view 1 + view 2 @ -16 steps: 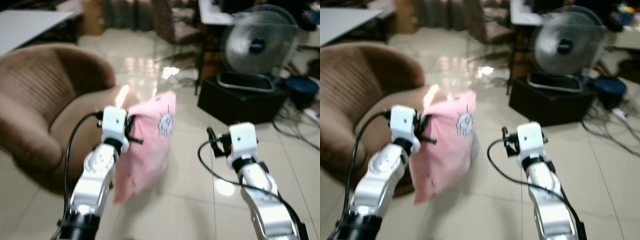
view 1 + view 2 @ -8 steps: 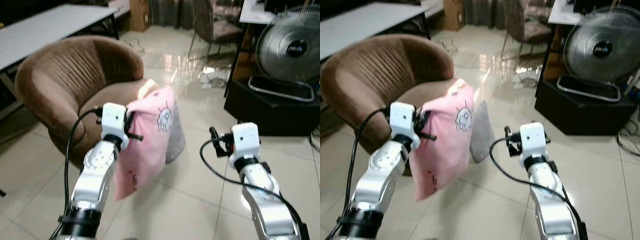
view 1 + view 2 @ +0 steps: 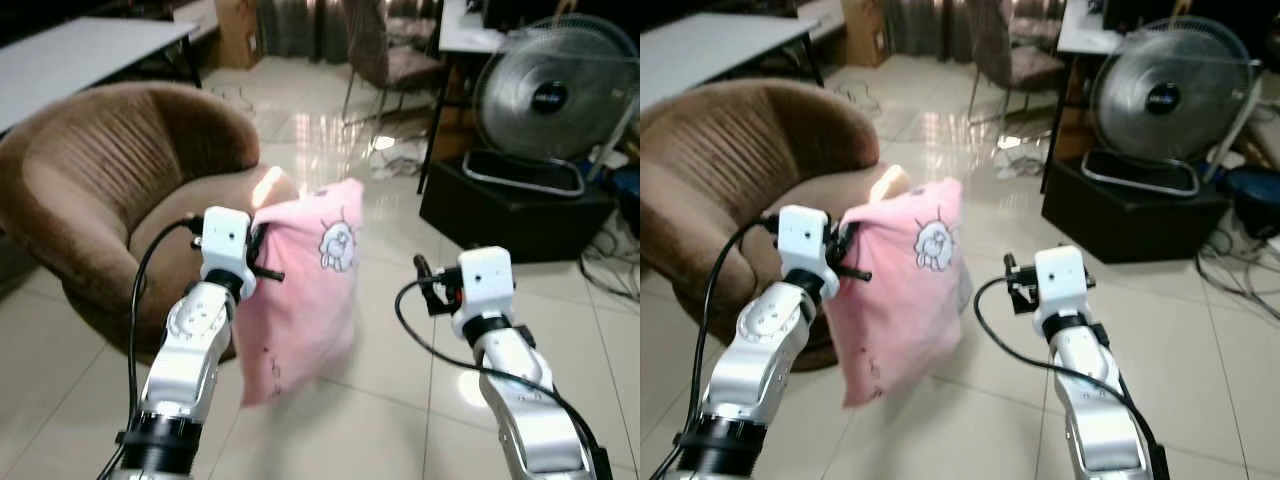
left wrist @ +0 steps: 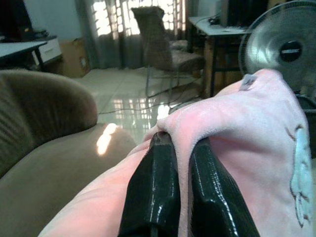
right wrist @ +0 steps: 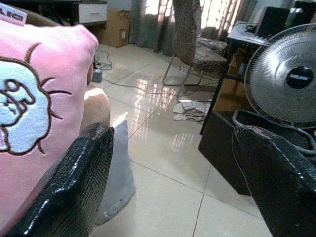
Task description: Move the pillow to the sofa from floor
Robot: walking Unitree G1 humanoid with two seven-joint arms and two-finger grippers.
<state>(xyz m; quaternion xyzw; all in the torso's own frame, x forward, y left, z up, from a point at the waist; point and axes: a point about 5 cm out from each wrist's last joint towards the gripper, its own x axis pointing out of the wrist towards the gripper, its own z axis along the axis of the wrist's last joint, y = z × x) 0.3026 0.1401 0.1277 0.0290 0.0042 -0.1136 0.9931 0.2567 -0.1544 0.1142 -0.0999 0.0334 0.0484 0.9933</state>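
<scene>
I have the soft pink fabric pillow with a cartoon print [image 3: 305,290] off the floor and hanging in the air, pinched at its top edge by my left gripper [image 4: 178,163]. In the left wrist view the two black fingers [image 4: 152,187] are pressed together with a fold of pink fabric squeezed between them, so the hold looks firm, though it is only a corner pinch and the pillow droops freely below it.

My right gripper [image 5: 173,182] is raised beside the pillow, a little apart from it, with its fingers spread wide and nothing between them.

The round brown upholstered sofa chair [image 3: 90,180] stands ahead and to my left. The pillow hangs just in front of its seat edge rather than over the cushion. Behind the pink pillow a second, grey cushion [image 5: 117,182] leans on the glossy tiled floor [image 3: 400,400] by the chair. A large standing fan [image 3: 545,100] on a black box [image 3: 510,205] sits well off to my right.

By my reckoning the pickup is done and the carry is nearly finished. What remains is to bring the pillow over the seat, lower it and release it there.
</scene>
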